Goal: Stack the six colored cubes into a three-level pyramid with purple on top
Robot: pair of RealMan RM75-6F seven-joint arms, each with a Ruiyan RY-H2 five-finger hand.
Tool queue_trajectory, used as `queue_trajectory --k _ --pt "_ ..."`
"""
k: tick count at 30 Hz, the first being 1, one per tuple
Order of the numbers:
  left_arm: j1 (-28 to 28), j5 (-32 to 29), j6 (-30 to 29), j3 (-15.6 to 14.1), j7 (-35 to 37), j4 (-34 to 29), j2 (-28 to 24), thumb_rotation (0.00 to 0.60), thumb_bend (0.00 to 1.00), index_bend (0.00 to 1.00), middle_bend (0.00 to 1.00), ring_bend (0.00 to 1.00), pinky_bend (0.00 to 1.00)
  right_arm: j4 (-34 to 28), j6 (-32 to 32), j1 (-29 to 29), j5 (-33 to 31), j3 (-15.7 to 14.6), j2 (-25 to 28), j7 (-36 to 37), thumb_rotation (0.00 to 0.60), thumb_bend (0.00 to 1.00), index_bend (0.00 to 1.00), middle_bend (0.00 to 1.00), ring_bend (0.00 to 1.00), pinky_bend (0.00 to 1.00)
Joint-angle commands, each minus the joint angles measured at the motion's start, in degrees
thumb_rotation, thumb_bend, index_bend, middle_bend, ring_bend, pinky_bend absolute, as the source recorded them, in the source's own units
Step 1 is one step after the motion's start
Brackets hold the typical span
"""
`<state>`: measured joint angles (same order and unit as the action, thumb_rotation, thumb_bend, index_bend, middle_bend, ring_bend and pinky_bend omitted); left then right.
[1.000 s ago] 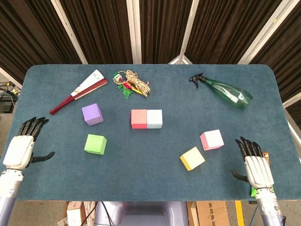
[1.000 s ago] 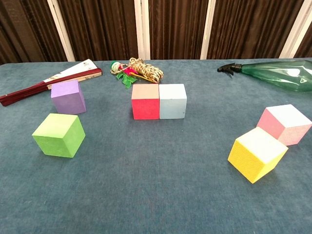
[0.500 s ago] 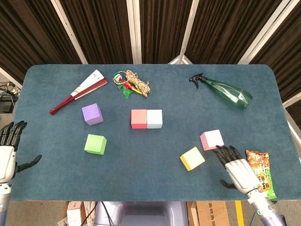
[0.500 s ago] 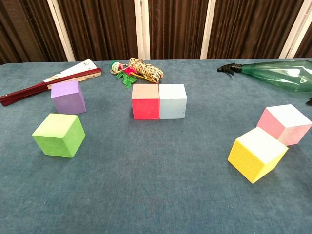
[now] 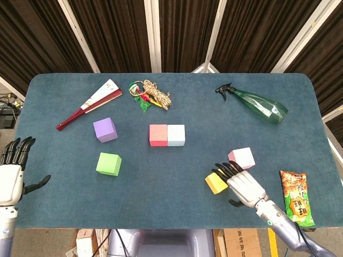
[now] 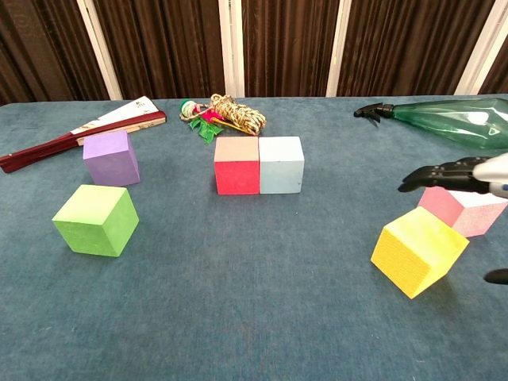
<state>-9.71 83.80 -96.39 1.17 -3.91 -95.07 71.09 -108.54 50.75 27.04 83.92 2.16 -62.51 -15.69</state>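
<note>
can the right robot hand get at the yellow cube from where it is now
Probably yes. The right robot hand hovers open just above the yellow cube, with nothing between them; the pink cube sits close behind and might crowd the fingers.

Matt foam-like cubes (image 5: 167,135), felt-like blue tabletop (image 5: 177,214), glossy green plastic bottle (image 5: 261,106)

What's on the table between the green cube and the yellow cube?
Nothing: in both views, only bare blue table lies between the green cube and the yellow cube.
</note>
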Motion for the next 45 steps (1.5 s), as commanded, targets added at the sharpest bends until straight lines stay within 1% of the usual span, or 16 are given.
queue_trajectory --k 1,7,12,25,34,42,45 --pt "0.3 0.16 0.12 0.33 0.0 -0.02 0.18 0.6 0.16 0.1 0.07 0.0 0.0 0.49 -0.91 1.04 -1.25 0.63 -0.83 -0.43 0.6 0.25 0.07 0.03 0.02 0.02" --pt "0.96 -0.01 0.08 1.55 -0.03 -0.13 0.79 0.6 0.16 0.1 0.07 0.0 0.0 1.6 -2.51 3.05 -2.61 0.88 -2.29 -1.27 0.6 0.25 0.13 0.05 0.02 0.02" --pt "1.44 0.07 0.54 1.98 0.1 -0.45 0.83 0.6 0.16 0.1 0.07 0.0 0.0 3.2 -3.61 4.45 -3.68 0.9 -3.72 -1.5 0.6 0.25 0.18 0.08 0.02 0.02" --pt "2.52 0.8 0.49 2.95 -1.16 -0.84 1.63 0.6 0.16 0.1 0.07 0.0 0.0 7.77 -5.88 7.62 -5.72 1.22 -6.21 -0.6 0.6 0.25 0.2 0.15 0.04 0.02" --pt "2.85 0.67 1.25 3.65 -1.88 -0.8 2.25 0.6 0.16 0.1 0.07 0.0 0.0 10.44 -5.48 8.21 -5.01 0.57 -6.93 1.93 0.6 0.25 0.22 0.18 0.04 0.02" --pt "3.07 0.88 1.87 3.98 -2.22 -0.83 2.57 0.6 0.16 0.11 0.07 0.0 0.0 11.67 -5.19 8.44 -3.63 -0.42 -7.16 4.29 0.6 0.25 0.28 0.24 0.08 0.02" --pt "3.16 0.88 2.0 4.18 -2.21 -0.78 2.67 0.6 0.16 0.11 0.07 0.0 0.0 12.37 -5.14 8.5 -3.3 -0.8 -7.41 4.83 0.6 0.25 0.28 0.25 0.09 0.02"
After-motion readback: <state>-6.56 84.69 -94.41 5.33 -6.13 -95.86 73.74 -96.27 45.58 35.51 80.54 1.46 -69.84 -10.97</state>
